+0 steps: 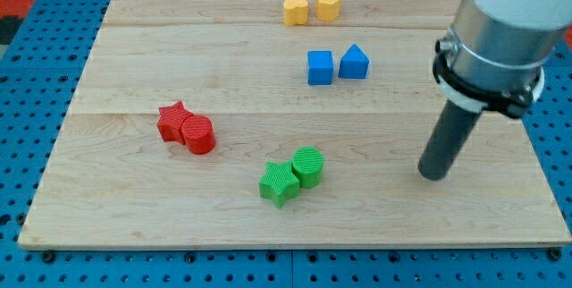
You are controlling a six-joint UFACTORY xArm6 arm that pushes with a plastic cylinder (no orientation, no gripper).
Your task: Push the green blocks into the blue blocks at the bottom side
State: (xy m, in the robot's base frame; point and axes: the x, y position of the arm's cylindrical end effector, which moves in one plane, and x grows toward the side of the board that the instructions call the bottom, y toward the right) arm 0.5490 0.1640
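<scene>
A green star block [279, 182] and a green round block [307, 165] touch each other at the view's lower middle of the wooden board [134, 207]. A blue cube [320, 67] and a blue triangular block [354, 62] sit side by side above them, toward the view's top. My tip [434, 177] rests on the board to the right of the green blocks, well apart from them, and below and right of the blue blocks.
A red star block [172, 120] and a red round block [198, 134] touch at the view's left. Two yellow blocks [296, 10] [328, 5] stand near the board's top edge. Blue pegboard [36, 82] surrounds the board.
</scene>
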